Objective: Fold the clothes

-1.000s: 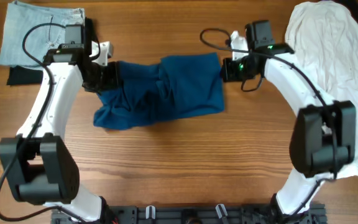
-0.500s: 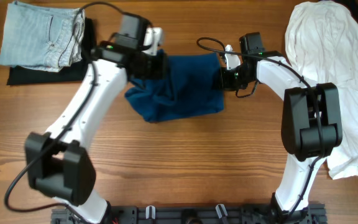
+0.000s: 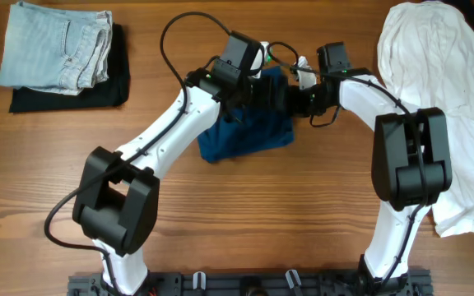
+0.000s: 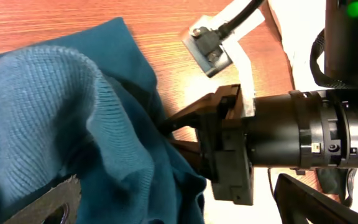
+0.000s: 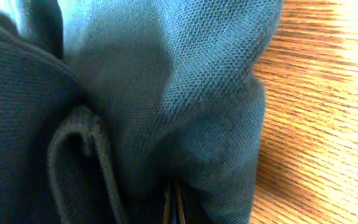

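Note:
A dark blue knit garment point(image 3: 249, 136) lies bunched on the wooden table, its left half folded over to the right. My left gripper point(image 3: 276, 89) hovers over its top right corner. In the left wrist view its fingers point(image 4: 48, 205) stand wide apart, with blue cloth point(image 4: 55, 112) lying loose between them. My right gripper point(image 3: 296, 100) faces it from the right and is shut on the garment's right edge. Its black fingers point(image 4: 191, 121) pinch the fabric. In the right wrist view the cloth point(image 5: 185, 74) fills the frame around the shut right gripper point(image 5: 173, 202).
Folded light blue jeans point(image 3: 56, 45) rest on a black garment point(image 3: 118, 82) at the back left. A large white garment point(image 3: 443, 66) sprawls along the right side, partly under the right arm. Both wrists are close together over the blue garment.
My left gripper carried the garment's left end rightward over the rest until it met the right gripper, then opened and let go. The right gripper kept its grip and barely moved.

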### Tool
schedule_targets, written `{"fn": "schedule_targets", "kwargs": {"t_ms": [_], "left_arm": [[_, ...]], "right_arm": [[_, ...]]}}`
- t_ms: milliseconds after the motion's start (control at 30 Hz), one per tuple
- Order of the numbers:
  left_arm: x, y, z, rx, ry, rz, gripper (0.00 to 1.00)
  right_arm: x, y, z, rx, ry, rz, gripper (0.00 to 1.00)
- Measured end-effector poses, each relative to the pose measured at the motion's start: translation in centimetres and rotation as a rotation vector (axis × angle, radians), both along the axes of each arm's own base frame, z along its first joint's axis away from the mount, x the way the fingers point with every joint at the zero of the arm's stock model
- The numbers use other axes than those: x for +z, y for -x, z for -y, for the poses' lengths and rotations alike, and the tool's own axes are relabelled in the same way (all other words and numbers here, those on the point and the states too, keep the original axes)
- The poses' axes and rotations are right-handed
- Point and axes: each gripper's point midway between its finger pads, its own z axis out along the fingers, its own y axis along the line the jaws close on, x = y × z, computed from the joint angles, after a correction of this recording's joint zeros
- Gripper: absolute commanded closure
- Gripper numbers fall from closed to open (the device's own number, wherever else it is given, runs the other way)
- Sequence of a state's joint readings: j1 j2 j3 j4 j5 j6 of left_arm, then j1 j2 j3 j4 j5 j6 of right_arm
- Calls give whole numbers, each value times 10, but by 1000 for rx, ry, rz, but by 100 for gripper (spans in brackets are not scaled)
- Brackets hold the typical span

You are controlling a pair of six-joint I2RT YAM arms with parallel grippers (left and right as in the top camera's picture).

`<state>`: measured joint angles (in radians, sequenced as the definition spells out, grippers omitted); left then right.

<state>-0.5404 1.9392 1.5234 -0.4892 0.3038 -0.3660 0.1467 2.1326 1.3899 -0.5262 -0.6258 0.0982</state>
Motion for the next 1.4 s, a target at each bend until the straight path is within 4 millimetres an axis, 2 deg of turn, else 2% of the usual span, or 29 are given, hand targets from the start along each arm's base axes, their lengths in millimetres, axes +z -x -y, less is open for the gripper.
{"fn": "schedule_targets", "kwargs": {"t_ms": [67,100,133,200,233,267,300,367,400,433,467,567,600,633,667,700,733,767,867,933,1033,1067,1100,1133,1167,1200,1300,1367,1400], "left_arm": [[3,-1,-1,0,10,1,0],[10,1,0,-7,22,7,0],[26,3,1,-16,48,29,0],[55,7,0,-22,81,76,0],[75,10,-2,-24,104,112,0],[98,14,-5,-24,128,152,0],[113,17,-8,-23,145,180,0],[148,18,-29,11,174,241,0],[159,17,-45,43,173,258,0],[167,14,-70,99,157,265,0],[171,11,-89,145,141,269,0],[158,2,-169,344,42,197,0],[147,5,-192,398,6,142,0],[142,5,-206,434,-12,121,0],[138,6,-214,453,-22,105,0],[134,8,-225,479,-37,85,0],[132,8,-229,490,-46,78,0],[131,9,-230,495,-54,72,0],[128,12,-232,500,-67,56,0],[127,13,-233,501,-70,54,0],[127,14,-233,501,-72,50,0],[125,15,-233,503,-77,44,0],[124,16,-234,503,-79,39,0],[124,17,-234,503,-82,33,0],[123,17,-234,504,-83,32,0],[122,18,-236,509,-93,29,0],[120,17,-246,542,-141,38,0],[119,17,-251,560,-164,45,0],[119,16,-253,568,-173,48,0]], "right_arm": [[10,-11,8,-24,-24,14,96],[21,-24,18,-47,-33,46,82],[43,-38,31,-79,-39,103,65],[85,-52,48,-118,-47,201,49],[113,-56,54,-129,-51,266,46],[133,-58,55,-130,-58,309,44],[144,-58,53,-122,-63,334,44],[149,-52,44,-88,-69,335,43],[144,-44,35,-54,-57,317,39],[141,-41,28,-32,-43,318,37],[140,-39,20,-5,-27,326,36],[133,-24,-22,125,19,359,35],[130,-18,-38,171,32,370,38],[128,-15,-48,197,45,381,42],[124,-15,-53,210,66,390,60],[115,-12,-63,234,83,384,91],[101,-13,-62,237,120,372,96],[95,-15,-61,229,133,363,96],[90,-21,-51,197,156,354,96],[89,-26,-36,160,170,341,96],[100,-26,5,57,181,279,96],[106,-26,26,12,181,260,96],[105,-24,40,-16,185,230,89],[102,-21,53,-40,191,198,36],[100,-20,58,-44,195,188,21],[100,-20,59,-37,194,192,15],[108,-20,47,24,156,227,14],[122,-23,37,67,150,280,14],[135,-21,26,116,150,332,14]]}}
